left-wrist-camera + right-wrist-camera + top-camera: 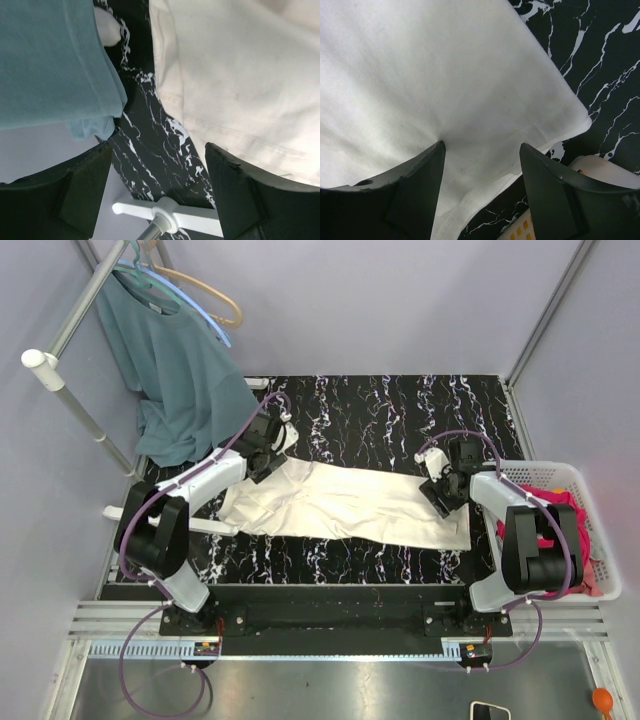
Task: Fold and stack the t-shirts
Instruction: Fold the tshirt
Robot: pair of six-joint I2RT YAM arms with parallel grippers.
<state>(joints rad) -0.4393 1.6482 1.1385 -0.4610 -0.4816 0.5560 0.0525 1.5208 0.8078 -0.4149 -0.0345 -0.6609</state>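
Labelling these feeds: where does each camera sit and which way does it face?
Top external: above, behind the bases, looking down at the table; left hand, right hand show.
Left wrist: at the left hand, facing teal shirt and cream t-shirt; its fingers show.
Right wrist: at the right hand, facing cream t-shirt's corner; fingers show.
Shared: the cream t-shirt.

The left arm (205, 478) and right arm (497, 492) wear white shells over black joint housings — a purple cable (460, 433) loops along each. The left tool (157, 192) and right tool (482, 187) carry black fingers (415, 190) (matte, wedge-shaped, lightly scuffed along the rims).
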